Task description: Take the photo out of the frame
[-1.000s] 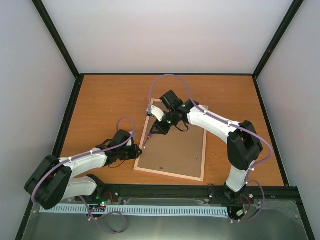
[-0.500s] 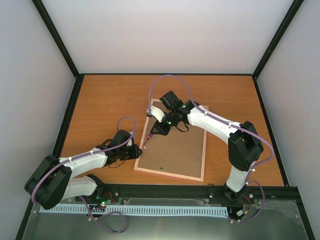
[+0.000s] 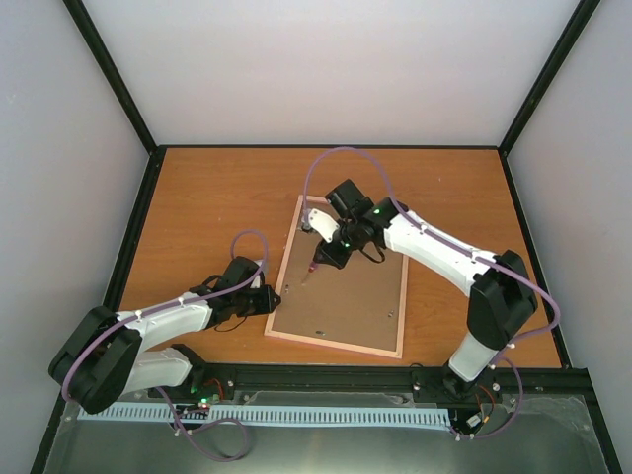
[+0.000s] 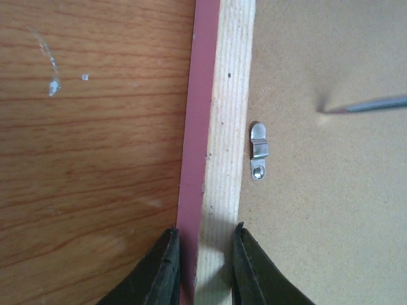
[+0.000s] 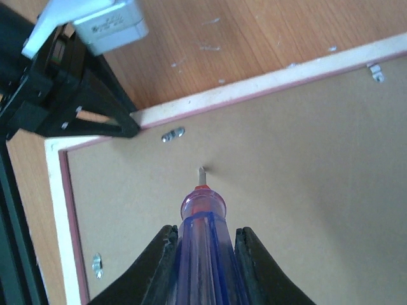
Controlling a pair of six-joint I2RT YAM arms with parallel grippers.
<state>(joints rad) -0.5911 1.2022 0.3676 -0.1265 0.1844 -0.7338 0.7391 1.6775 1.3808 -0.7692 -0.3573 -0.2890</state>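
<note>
Plainly, in the top view the frame lies face down at the middle of the table. Its brown back is up and its long axis runs from upper centre to lower centre with a slight lean. The photo does not show; I judge it sits under the back. The left pincer clamps the frame's left rail at lower left. The right pincer, closed on a screwdriver, hangs over the upper part of the back with the tip aimed down-left. Against a second ago, the right pincer has shifted up and to the right, so the tip has come away from the left rail and stands over the back. The left arm and frame lie as they did.

Seen from the left wrist, the fingers straddle the pink rail and pale wood edging, gripping it. A clip sits just above them, lying along the rail. The screwdriver's tip enters at upper right, apart from the clip.

From the right wrist, the fingers hold the screwdriver's handle. The shaft points up the picture. The nearest clip lies near the tip, up and to the left, but the next move probably goes away from it. The right arm is the nearer one.
</note>
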